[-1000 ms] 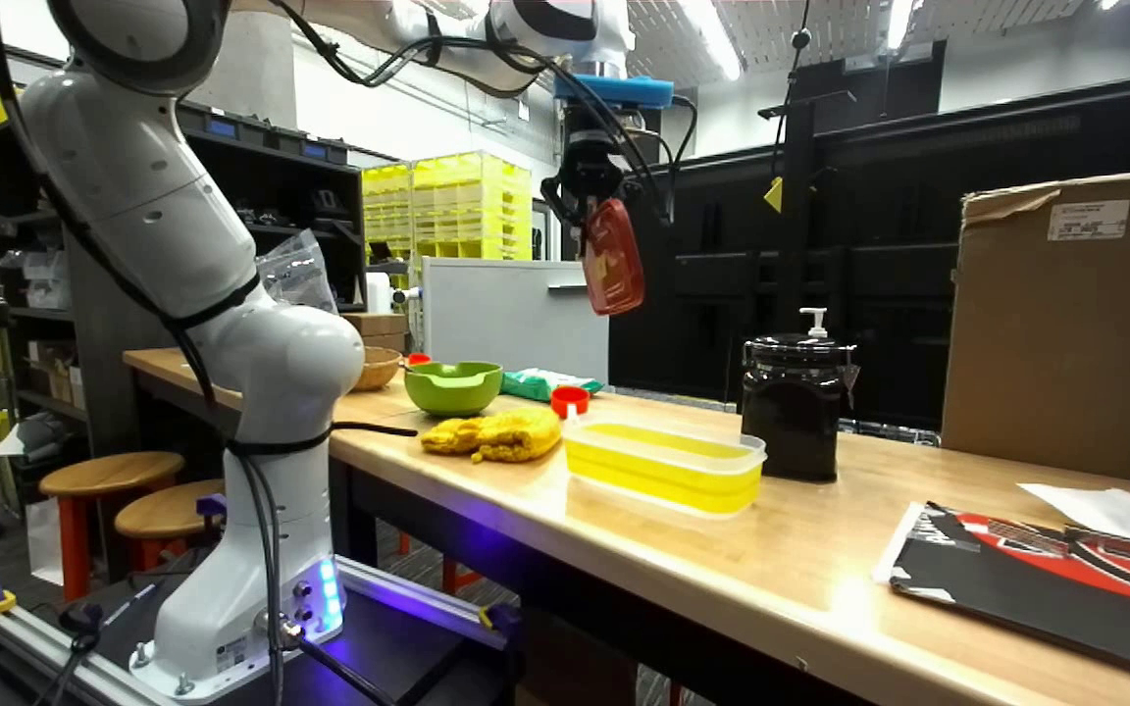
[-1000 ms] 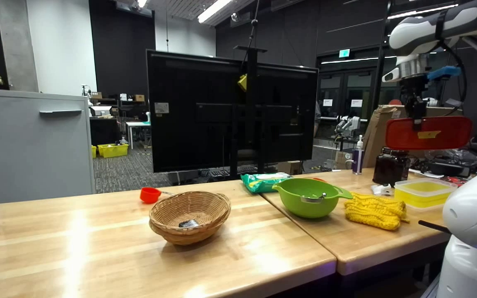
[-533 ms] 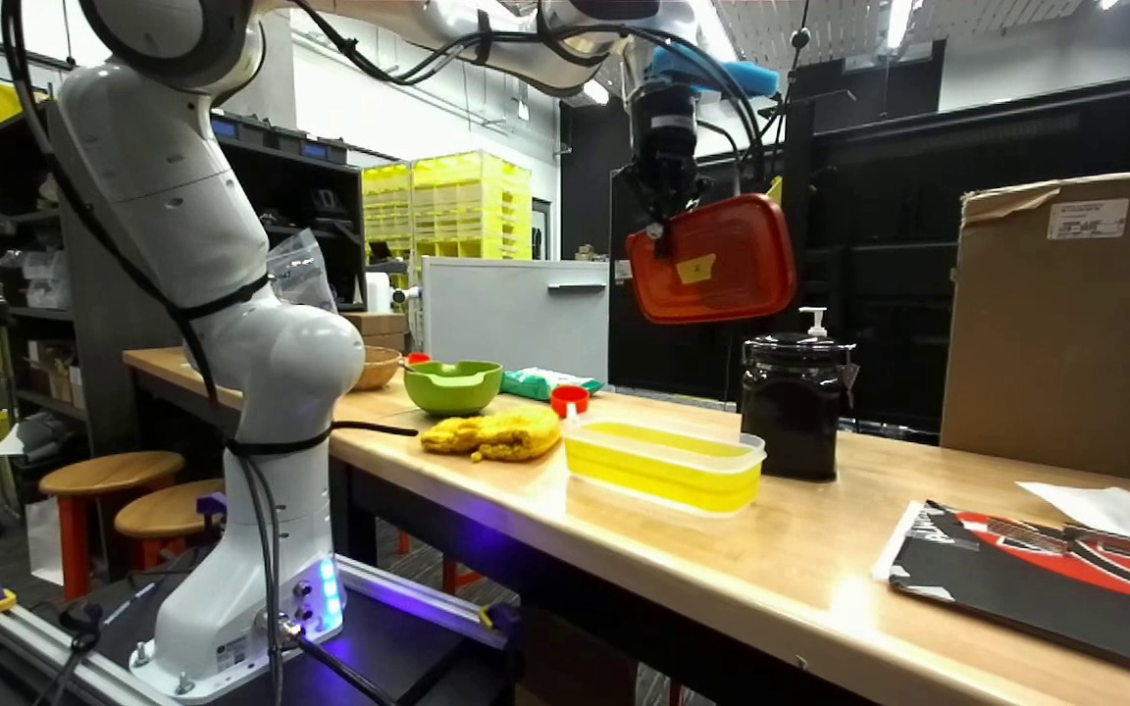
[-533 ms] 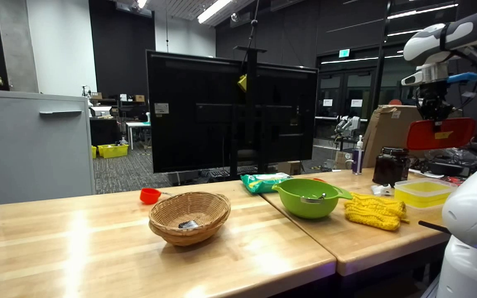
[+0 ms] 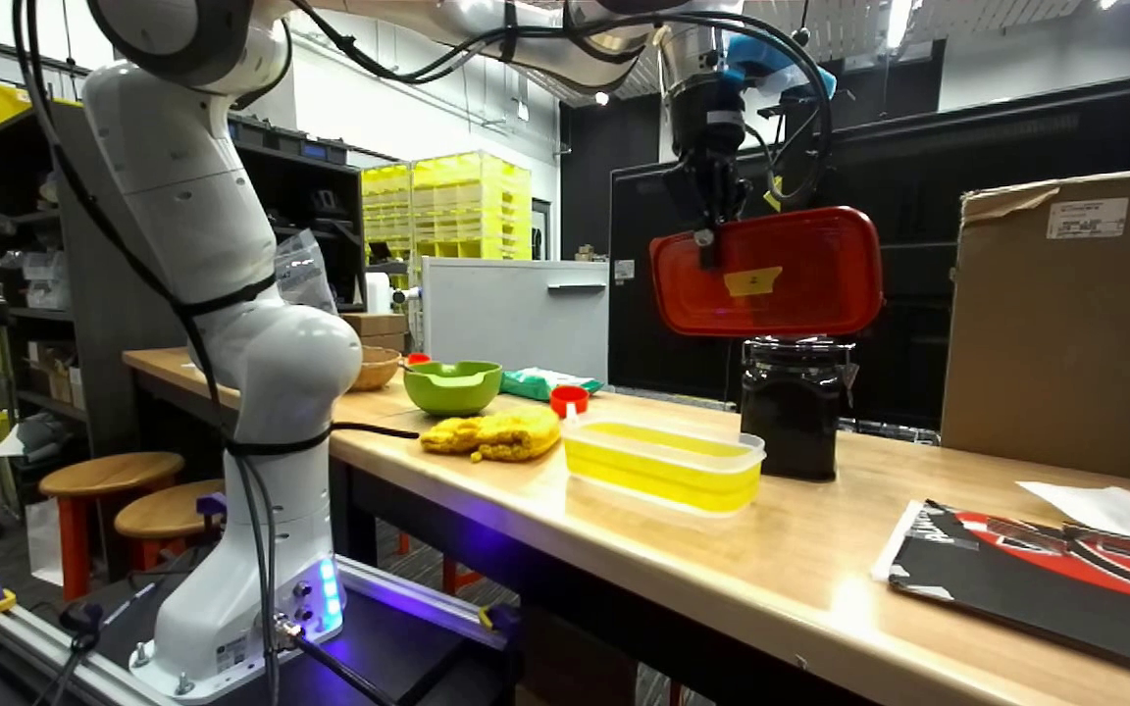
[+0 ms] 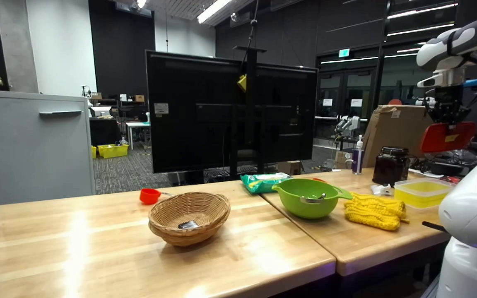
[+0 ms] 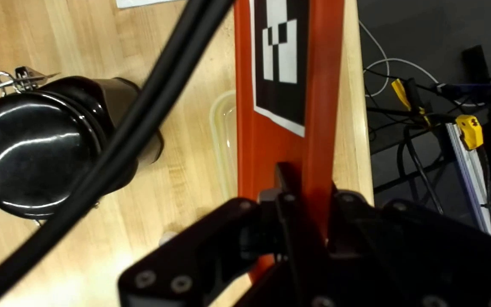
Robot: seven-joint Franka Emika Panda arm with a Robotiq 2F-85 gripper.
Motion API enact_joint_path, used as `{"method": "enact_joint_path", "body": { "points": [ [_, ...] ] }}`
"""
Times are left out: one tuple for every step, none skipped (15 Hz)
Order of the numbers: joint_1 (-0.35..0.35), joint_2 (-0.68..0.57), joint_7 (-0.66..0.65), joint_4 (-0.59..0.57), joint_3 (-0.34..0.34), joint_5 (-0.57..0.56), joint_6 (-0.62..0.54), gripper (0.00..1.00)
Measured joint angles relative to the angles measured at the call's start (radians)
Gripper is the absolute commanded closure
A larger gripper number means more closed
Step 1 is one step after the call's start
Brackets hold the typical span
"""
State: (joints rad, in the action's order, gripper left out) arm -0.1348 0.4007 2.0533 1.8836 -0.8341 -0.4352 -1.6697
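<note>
My gripper (image 5: pixel 709 253) is shut on one end of a red lid (image 5: pixel 810 275) and holds it on edge in the air, well above the table. The lid has a yellow tape patch; in the wrist view the lid (image 7: pixel 267 149) shows a black-and-white marker between and beyond the fingers (image 7: pixel 309 192). The lid also shows in an exterior view (image 6: pixel 439 138). Below it stands a clear open container with yellow sides (image 5: pixel 663 476), partly hidden by the lid in the wrist view (image 7: pixel 222 128). A black jar (image 5: pixel 789 417) stands beside the container, its top partly covered by the lid in that exterior view.
A yellow knit cloth (image 5: pixel 496 434), green bowl (image 6: pixel 311 203), green wipes pack (image 6: pixel 263 183) and wicker basket (image 6: pixel 189 225) stand along the table. A red cup (image 5: pixel 569 399) is behind the container. A cardboard box (image 5: pixel 1075 324) and magazine (image 5: pixel 1036 564) are beyond the jar.
My gripper has carried the red lid away from the bowl toward the jar and cardboard box. The lid has turned from nearly edge-on to broadside in an exterior view. Table objects stay put.
</note>
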Motion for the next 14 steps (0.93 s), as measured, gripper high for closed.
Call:
{"method": "enact_joint_path", "body": {
  "points": [
    [-0.011,0.0,0.02,0.0,0.0,0.012,0.0,0.97],
    [-0.021,0.001,0.035,0.002,0.001,0.022,0.0,0.97],
    [-0.031,0.002,0.044,0.005,0.003,0.03,0.0,0.97],
    [-0.041,0.005,0.049,0.01,0.007,0.036,0.0,0.97],
    [-0.052,0.011,0.053,0.018,0.014,0.038,0.001,0.97],
    [-0.064,0.016,0.055,0.028,0.023,0.038,0.003,0.97],
    [-0.077,0.021,0.057,0.037,0.035,0.037,0.012,0.97],
    [-0.089,0.025,0.061,0.044,0.047,0.036,0.029,0.97],
    [-0.1,0.027,0.067,0.045,0.06,0.033,0.057,0.97],
    [-0.109,0.028,0.077,0.045,0.072,0.03,0.084,0.97],
    [-0.116,0.029,0.083,0.043,0.083,0.026,0.111,0.97],
    [-0.122,0.029,0.091,0.04,0.094,0.02,0.139,0.97],
    [-0.127,0.029,0.099,0.037,0.104,0.013,0.166,0.97],
    [-0.129,0.029,0.103,0.035,0.114,0.006,0.195,0.97]
  ]
}}
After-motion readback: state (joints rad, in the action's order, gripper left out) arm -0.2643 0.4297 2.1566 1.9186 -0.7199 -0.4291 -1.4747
